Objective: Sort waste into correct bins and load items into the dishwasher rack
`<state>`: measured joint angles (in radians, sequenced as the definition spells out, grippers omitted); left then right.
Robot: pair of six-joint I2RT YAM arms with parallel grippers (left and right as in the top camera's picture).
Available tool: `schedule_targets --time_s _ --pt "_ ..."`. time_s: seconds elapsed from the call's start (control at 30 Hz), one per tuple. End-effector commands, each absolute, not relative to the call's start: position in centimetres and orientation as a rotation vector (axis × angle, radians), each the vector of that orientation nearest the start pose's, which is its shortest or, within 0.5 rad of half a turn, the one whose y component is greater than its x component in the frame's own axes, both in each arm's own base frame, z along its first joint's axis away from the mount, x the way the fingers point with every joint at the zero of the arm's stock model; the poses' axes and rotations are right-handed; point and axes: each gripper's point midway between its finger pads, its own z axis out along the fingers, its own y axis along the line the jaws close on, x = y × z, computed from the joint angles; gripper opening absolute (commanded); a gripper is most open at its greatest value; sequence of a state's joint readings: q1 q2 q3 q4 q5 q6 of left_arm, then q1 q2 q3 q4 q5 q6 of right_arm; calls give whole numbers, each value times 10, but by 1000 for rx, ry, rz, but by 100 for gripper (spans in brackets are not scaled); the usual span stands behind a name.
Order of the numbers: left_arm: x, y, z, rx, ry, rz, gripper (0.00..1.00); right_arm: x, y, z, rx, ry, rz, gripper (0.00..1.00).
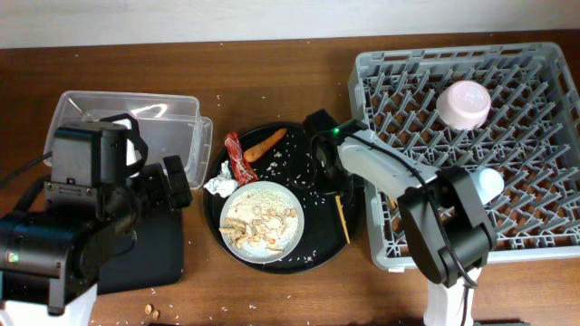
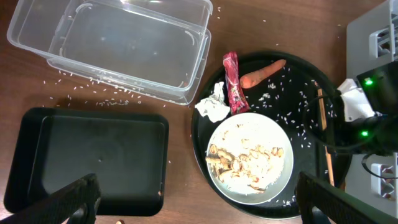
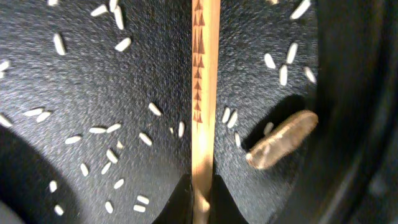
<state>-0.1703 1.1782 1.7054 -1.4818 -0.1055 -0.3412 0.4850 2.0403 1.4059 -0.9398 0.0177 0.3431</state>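
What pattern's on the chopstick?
Light wood chopstick with a column of small dark triangle marks; clearest in the right wrist view.

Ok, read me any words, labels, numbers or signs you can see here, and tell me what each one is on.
No words or numbers can be read in any view.
Chopstick: a column of small dark triangular marks, a pattern and not letters.
Red wrapper: any print on it is too small to read.

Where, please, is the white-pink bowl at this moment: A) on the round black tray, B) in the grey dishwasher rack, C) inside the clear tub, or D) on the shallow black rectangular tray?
B: the bowl sits upside down among the pegs of the grey rack.
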Motion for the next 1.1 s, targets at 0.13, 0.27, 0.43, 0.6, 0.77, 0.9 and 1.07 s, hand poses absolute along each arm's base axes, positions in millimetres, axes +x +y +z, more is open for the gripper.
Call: schedule_targets --time_s 0.13,0.27,0.43,0.6,0.77,0.9,1.07 --pt "241 -20 334 -270 2498 -65 99 368 144 159 -64 2726 122 4" --pt "241 -20 334 -270 2498 -65 99 382 94 207 -57 2576 93 4" --pt "241 -20 334 -270 2498 -65 99 380 56 158 -112 2741 -10 5" --pt "241 -20 334 -270 2498 -65 99 381 77 128 -156 2821 113 30" --pt "241 -20 334 -270 2498 -65 99 379 125 179 -266 2673 350 43" --pt "241 -20 334 -270 2498 -65 99 365 170 191 -419 2616 410 47" --pt "241 -20 334 -270 2499 -65 99 364 176 191 -356 2623 387 52"
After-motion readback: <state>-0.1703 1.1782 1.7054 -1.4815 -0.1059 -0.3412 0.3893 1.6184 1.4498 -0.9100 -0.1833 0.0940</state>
